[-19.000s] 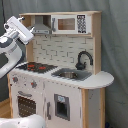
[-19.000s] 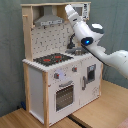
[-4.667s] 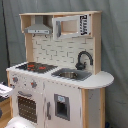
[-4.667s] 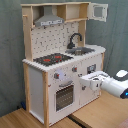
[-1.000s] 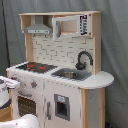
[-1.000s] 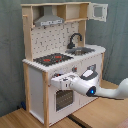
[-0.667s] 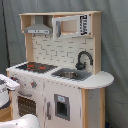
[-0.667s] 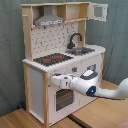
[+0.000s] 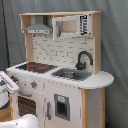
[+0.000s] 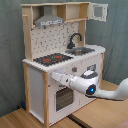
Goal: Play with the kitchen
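White and pale-wood kitchen (image 10: pixel 65 60) stands on the wooden floor; the gripper (image 10: pixel 54 76) reaches its front panel just above the oven door (image 10: pixel 62 99); finger spread cannot be told; the step appears to be turning a knob; next, more turning.

One kitchen (image 9: pixel 60 75); one hob (image 10: pixel 52 59), one hood (image 9: pixel 38 30), one faucet (image 9: pixel 83 59), one sink (image 9: pixel 70 74).
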Robot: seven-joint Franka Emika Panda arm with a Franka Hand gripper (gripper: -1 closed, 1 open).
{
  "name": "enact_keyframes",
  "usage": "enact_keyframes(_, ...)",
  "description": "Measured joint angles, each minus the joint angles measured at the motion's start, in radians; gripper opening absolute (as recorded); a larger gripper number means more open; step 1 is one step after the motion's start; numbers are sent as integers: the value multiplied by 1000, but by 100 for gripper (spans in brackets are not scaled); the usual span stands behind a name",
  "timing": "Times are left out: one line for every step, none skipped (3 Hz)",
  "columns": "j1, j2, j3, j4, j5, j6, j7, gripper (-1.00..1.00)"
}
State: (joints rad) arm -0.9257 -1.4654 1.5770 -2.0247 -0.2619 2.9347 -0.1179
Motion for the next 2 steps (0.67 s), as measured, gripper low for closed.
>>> enact_keyframes(0, 0, 2, -1, 24, 0, 112, -100)
enact_keyframes(1, 0, 2, -1, 32, 0, 238, -100)
